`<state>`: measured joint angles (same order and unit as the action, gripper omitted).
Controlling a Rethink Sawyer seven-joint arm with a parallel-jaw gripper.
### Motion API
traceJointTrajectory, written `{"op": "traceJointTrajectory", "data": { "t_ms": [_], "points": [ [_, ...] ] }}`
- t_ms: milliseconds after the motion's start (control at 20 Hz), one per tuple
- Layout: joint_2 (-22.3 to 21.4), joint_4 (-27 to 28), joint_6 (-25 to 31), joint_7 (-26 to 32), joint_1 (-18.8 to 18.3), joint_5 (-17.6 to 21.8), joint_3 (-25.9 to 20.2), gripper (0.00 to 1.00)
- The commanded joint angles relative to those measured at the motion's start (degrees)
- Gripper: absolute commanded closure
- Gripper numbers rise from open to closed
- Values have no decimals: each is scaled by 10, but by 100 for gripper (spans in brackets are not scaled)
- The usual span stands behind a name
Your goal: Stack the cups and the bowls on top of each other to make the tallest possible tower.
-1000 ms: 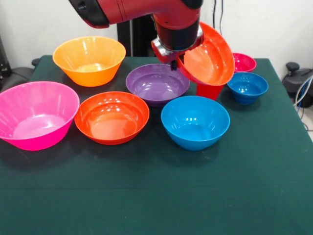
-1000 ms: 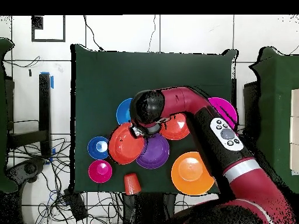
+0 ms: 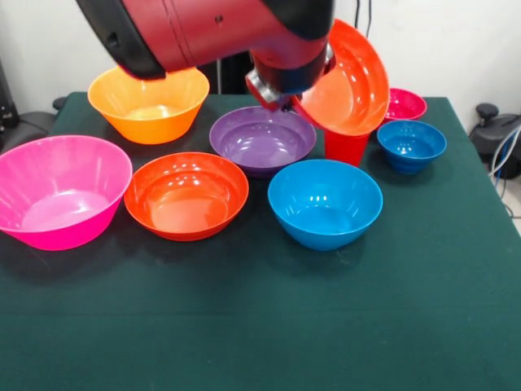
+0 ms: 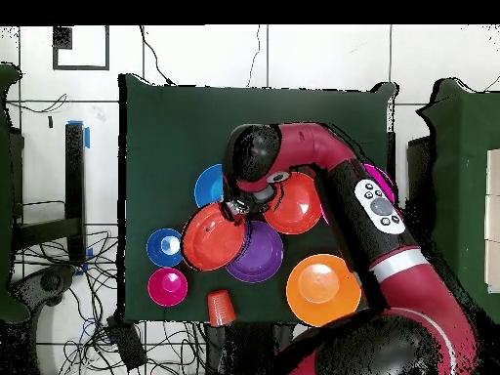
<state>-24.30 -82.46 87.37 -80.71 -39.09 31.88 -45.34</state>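
My gripper [image 3: 286, 101] is shut on the rim of a shallow red-orange bowl [image 3: 352, 75] and holds it tilted in the air in front of the red cup [image 3: 346, 147]. From overhead the held bowl [image 4: 208, 239] hangs next to the purple bowl [image 4: 260, 256]. On the table stand the big pink bowl [image 3: 59, 191], the yellow-orange bowl [image 3: 148, 99], the purple bowl [image 3: 262, 138], the second red-orange bowl [image 3: 186, 194], the medium blue bowl [image 3: 324, 202], the small blue bowl [image 3: 411, 144] and the small magenta bowl [image 3: 405, 103]. All stand apart, none nested. The red cup is in view.
The dark green table [image 3: 326, 326] has bare cloth along its front half. My red arm [image 4: 337, 186] reaches over the right side of the table in the overhead view and hides most of the pink bowl there.
The held red-orange bowl has risen a little, still tilted. The arm has swung nearer the front camera and fills more of the top of the picture.
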Motion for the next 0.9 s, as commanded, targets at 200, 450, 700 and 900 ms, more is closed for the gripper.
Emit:
{"op": "traceJointTrajectory", "data": {
  "t_ms": [200,450,700,900],
  "points": [
    [77,110,51,296,12,46,-27,100],
    [100,185,91,345,43,61,-19,100],
    [104,214,83,342,55,74,-7,100],
    [76,212,42,290,59,90,10,100]
  ]
}}
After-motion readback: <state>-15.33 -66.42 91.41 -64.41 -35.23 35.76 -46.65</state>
